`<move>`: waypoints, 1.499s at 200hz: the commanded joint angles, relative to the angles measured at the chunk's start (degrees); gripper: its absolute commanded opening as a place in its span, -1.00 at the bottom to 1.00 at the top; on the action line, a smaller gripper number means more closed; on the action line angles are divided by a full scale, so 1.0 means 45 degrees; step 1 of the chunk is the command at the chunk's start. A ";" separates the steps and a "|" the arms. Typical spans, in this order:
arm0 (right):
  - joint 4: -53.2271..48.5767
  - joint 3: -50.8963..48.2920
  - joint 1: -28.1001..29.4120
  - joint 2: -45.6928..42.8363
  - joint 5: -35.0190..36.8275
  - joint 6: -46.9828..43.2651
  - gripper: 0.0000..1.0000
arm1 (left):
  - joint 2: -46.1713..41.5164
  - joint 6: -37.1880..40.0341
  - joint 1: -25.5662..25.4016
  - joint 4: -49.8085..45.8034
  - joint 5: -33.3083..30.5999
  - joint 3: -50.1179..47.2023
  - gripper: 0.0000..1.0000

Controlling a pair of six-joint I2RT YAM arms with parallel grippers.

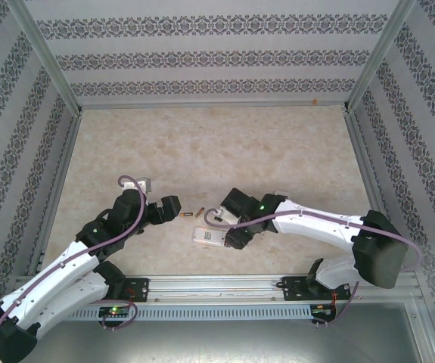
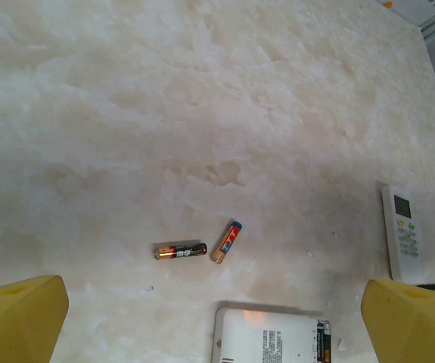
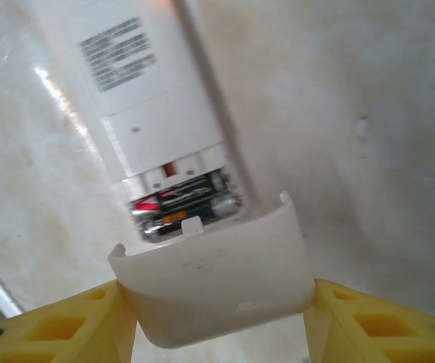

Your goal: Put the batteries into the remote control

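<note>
Clamping the battery cover (image 3: pixel 217 283) just beside the remote (image 3: pixel 156 113), its bay open on two seated batteries (image 3: pixel 187 203), the right claw (image 3: pixel 217 325) grips firm; the left claw (image 2: pixel 217 321) gapes wide. Two loose batteries (image 2: pixel 180 250) near the remote look light, stiff, roll-prone: pinch mid-body.

We record two items. Left arm (image 1: pixel 81 261), white with black joints: stretched from near left toward centre, left gripper (image 1: pixel 170 206) tilted downward, yellow fingers (image 2: pixel 20 318) spread wide and bare. Right arm (image 1: pixel 319 223), same build: folded in from near right, right gripper (image 3: pixel 219 324) pointing almost straight down, yellow fingers (image 3: pixel 58 329) clamping a white curved plastic cover (image 3: pixel 217 280).
</note>
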 commanded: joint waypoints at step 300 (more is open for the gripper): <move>-0.0475 0.1615 0.1132 0.2282 0.1565 0.1032 0.41 | 0.0094 0.0133 0.0473 0.0248 0.0782 -0.0602 1.00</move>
